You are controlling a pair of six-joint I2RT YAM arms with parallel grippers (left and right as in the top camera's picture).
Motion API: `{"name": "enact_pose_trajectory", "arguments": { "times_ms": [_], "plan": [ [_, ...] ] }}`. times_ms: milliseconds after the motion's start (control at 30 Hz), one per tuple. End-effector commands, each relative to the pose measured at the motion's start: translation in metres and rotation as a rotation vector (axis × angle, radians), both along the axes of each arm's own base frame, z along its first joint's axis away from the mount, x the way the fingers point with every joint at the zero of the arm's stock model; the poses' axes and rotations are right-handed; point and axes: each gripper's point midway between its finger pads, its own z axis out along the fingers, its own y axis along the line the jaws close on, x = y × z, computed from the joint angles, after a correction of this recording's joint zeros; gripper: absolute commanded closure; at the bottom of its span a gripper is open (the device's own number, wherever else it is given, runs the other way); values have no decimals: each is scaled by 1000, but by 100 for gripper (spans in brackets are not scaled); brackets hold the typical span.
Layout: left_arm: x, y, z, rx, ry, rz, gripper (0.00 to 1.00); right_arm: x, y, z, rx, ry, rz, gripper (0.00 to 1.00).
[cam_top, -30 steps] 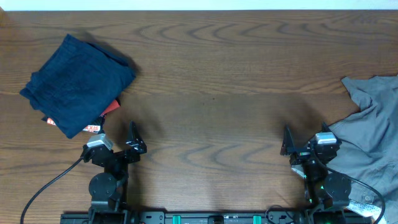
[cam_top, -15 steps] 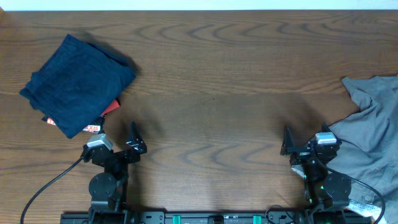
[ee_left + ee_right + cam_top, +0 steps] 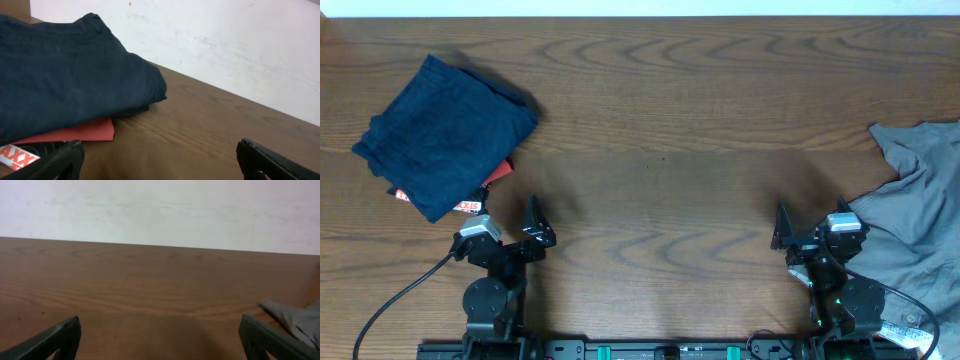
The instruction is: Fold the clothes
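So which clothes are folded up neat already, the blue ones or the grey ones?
The dark navy-blue garment, on the left side, is folded into a tidy block. The grey-olive cotton trousers at the right edge lie crumpled.

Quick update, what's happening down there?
Left gripper open, right gripper open, both empty. Grey trousers crumpled at right, untouched. Navy garment far left, clear of them.
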Motion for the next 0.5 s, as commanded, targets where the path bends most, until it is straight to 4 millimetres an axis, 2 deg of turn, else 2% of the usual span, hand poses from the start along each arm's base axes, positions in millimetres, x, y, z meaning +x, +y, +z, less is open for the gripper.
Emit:
{"name": "enact_pose_trajectory", "arguments": {
  "times_ms": [0,367,467],
  "plan": [
    [0,1,-18,21,44,1,2,0,-1,0,-10,-1,0,1],
    [0,1,-18,21,45,1,2,0,1,0,-8,-1,9,1],
    [0,1,-18,22,44,1,2,0,1,2,76,-3,5,1]
  ]
}}
